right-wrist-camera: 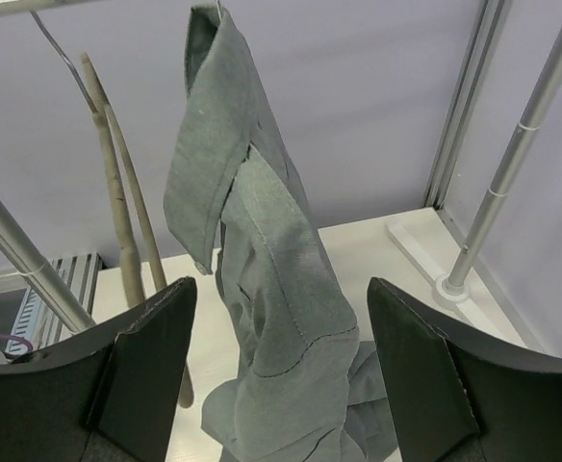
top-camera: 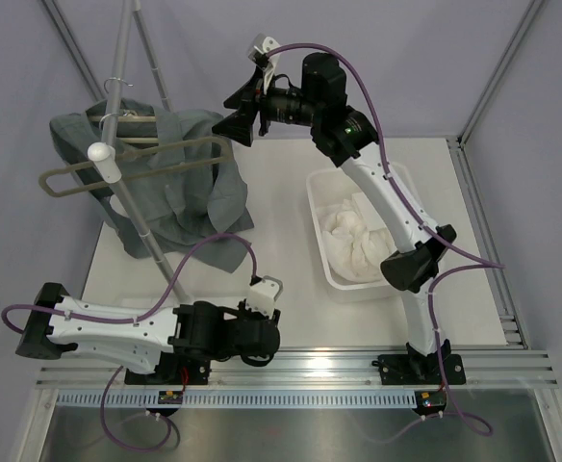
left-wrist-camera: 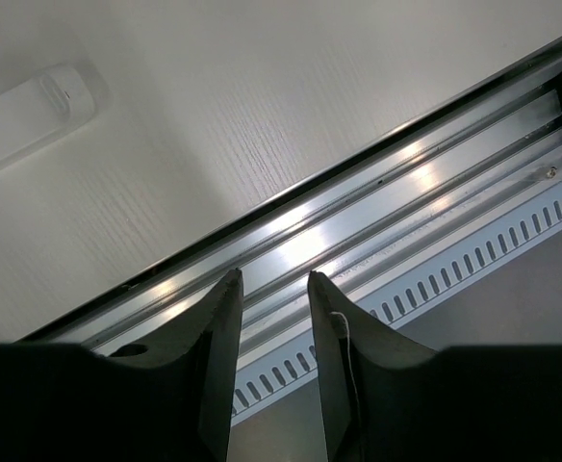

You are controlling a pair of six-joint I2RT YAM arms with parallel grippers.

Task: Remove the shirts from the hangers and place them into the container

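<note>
The grey-green shirt hangs from a light-wood hanger at the back left, its lower part heaped on the table. My right gripper is raised beside it on the right and stands open. In the right wrist view a hanging fold of the shirt fills the gap ahead of the fingers, with the hanger to its left. The white shirt lies bunched in the container. My left gripper is low at the near edge, open and with nothing in it.
An empty beige hanger on a metal pole crosses in front of the hanging shirt. Upright frame posts stand at the back right corner. A slotted aluminium rail runs along the table's near edge.
</note>
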